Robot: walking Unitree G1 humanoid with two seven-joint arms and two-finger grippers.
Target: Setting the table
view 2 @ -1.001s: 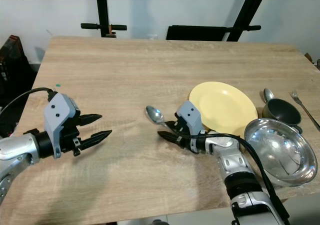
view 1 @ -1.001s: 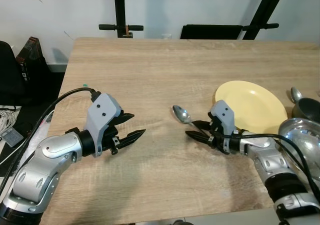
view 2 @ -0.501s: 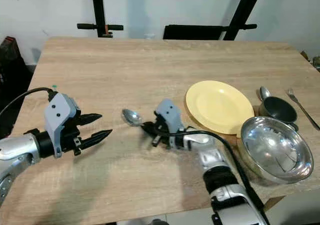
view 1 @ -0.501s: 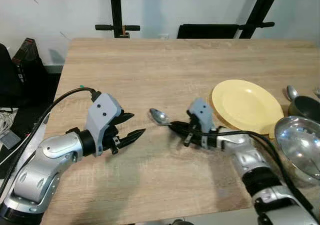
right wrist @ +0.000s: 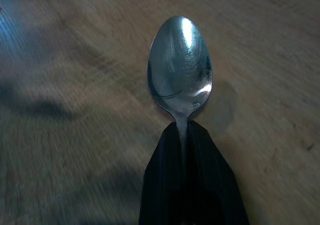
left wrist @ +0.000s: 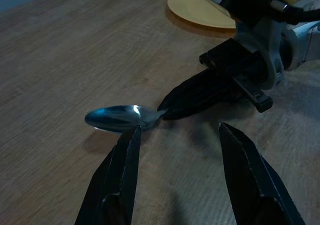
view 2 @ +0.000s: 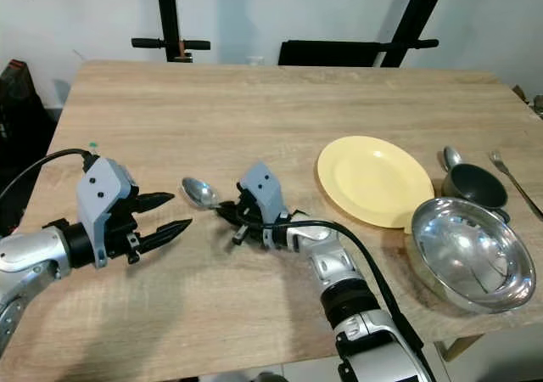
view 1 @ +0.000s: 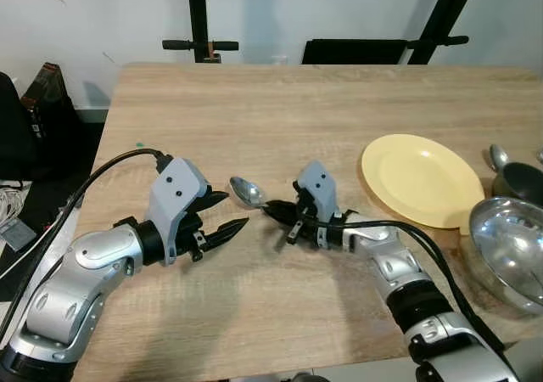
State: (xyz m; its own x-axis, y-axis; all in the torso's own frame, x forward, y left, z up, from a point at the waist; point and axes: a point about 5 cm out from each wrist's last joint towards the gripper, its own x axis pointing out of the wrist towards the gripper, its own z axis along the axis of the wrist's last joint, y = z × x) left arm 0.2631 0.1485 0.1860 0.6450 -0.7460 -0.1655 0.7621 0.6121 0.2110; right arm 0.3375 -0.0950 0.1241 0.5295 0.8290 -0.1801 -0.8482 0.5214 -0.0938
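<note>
The right gripper (view 1: 273,213) is clamped on the handle of a spoon (view 1: 248,192), its two fingers pressed together around the neck just behind the bowl. The spoon's bowl sticks out past the fingertips, low over the table (view 1: 280,110), well to the left of the yellow plate (view 1: 422,181). In the right wrist view the spoon (right wrist: 180,70) shows bowl-up, casting a small shadow on the wood beside it.

The left gripper (view 1: 222,213) hovers further left of the plate, just beside the spoon's bowl, with its fingers spread apart and nothing between them. In the left wrist view its two fingers (left wrist: 122,180) frame the spoon (left wrist: 120,118) and the right gripper's closed fingertips; the bowl lies close to one fingertip, though contact cannot be judged.

To the right of the plate, near the table's edge, sit a steel bowl (view 2: 472,255), a dark cup (view 2: 478,185) with a second spoon (view 2: 450,156) behind it, and a fork (view 2: 509,178).
</note>
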